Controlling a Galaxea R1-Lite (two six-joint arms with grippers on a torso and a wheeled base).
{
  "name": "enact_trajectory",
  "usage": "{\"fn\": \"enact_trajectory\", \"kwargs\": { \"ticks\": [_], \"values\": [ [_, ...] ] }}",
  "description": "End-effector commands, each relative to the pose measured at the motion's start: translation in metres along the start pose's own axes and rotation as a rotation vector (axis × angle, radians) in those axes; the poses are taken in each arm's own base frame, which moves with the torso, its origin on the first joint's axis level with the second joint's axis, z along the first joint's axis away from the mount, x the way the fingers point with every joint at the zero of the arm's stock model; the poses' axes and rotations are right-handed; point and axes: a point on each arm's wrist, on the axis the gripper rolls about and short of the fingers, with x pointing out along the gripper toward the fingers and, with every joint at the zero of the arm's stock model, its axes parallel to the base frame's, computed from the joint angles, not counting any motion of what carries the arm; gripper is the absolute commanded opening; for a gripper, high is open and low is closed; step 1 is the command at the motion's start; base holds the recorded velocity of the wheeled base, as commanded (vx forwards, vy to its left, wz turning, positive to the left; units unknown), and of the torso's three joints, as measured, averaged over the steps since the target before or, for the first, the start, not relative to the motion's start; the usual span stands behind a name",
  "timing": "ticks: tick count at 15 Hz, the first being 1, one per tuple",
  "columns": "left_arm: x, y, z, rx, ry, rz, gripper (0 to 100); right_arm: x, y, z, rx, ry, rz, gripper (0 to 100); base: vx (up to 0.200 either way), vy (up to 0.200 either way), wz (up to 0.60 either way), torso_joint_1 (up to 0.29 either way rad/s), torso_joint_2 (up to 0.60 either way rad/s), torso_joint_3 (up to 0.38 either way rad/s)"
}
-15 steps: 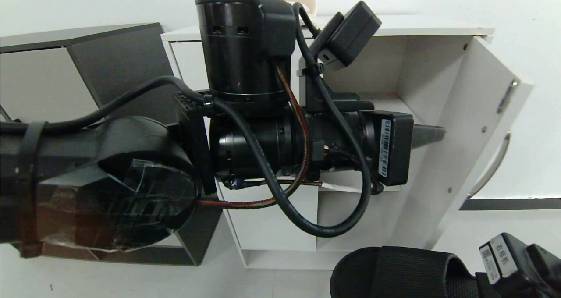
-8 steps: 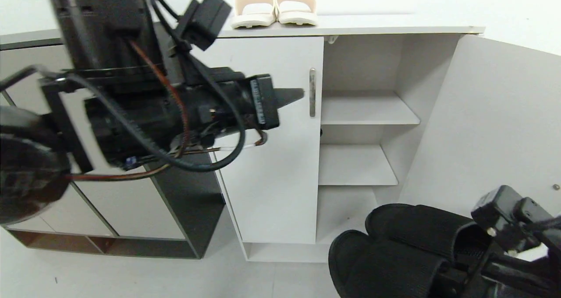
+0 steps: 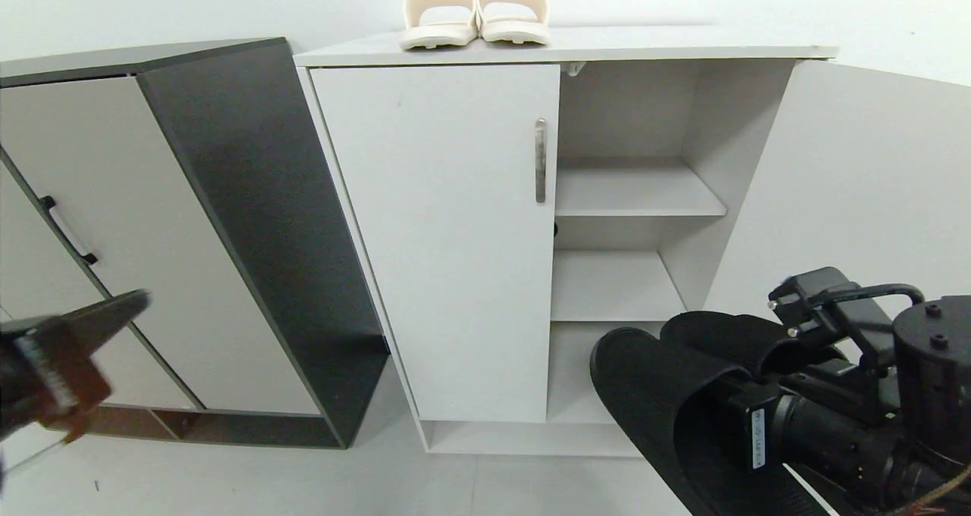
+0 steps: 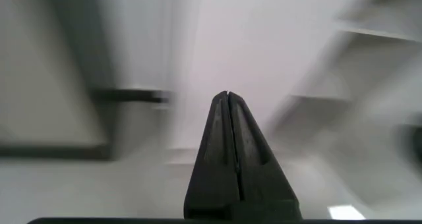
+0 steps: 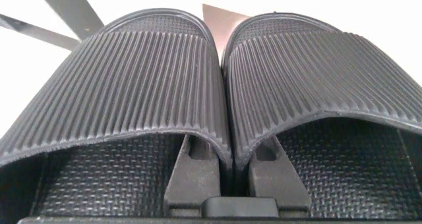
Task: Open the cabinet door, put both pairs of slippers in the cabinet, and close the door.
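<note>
White cabinet (image 3: 683,42): right door (image 3: 872,197) swung wide open, exposing the right half w/ its shelves (image 3: 637,193). Step 1 looks done. Left door (image 3: 440,235) shut. Dark cabinet (image 3: 250,220) just beside the white cabinet's left side, no part in the task.

Black slippers (image 3: 667,379): pair side by side, low, in front of the white cabinet's open half. Toes point toward the bottom compartment, not yet inside. Right gripper (image 5: 232,184) is clamped on them, one finger inside each slipper, pinching the two inner walls together. Prob. so both go in as one load.

Beige slippers (image 3: 474,19): pair on top of the white cabinet, above the left door, nothing touching them. Second load, I'd judge.

Left gripper (image 4: 227,118): fingers pressed together, nothing between. Low, well off to the white cabinet's left, in front of the dark cabinet. Likely swinging clear of the opening.

Vs 0.5 s ago: left arm was up across the dark cabinet and left door, now dropped low and away. Black pair a bit higher, nearer the opening. Beige pair and doors same. Vs 1.0 s ago: left arm was close in front of the camera, blocking much of the view.
</note>
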Motion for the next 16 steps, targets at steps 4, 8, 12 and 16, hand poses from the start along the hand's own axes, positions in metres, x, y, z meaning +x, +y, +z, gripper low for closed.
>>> {"fn": "enact_trajectory", "kwargs": {
  "ticks": [4,8,12,16],
  "values": [
    [-0.095,0.055,-0.137,0.046,-0.083,0.432,0,0.003,-0.002,-0.010,-0.026,0.031,-0.027,0,0.000,0.000,0.00,0.000,0.00,0.000],
    [-0.102,0.055,-0.160,0.085,-0.122,0.331,0,0.005,-0.002,-0.017,-0.056,0.040,-0.015,0,0.000,0.000,0.00,0.000,0.00,0.000],
    [-0.097,0.049,-0.169,0.161,-0.088,-0.004,0,0.009,0.006,-0.026,-0.067,0.026,0.022,0,0.000,0.000,0.00,0.000,0.00,0.000],
    [-0.097,0.048,-0.167,0.174,-0.110,-0.006,0,0.008,0.007,-0.027,-0.066,0.018,0.032,0,0.000,0.000,0.00,0.000,0.00,0.000]
  ]
}}
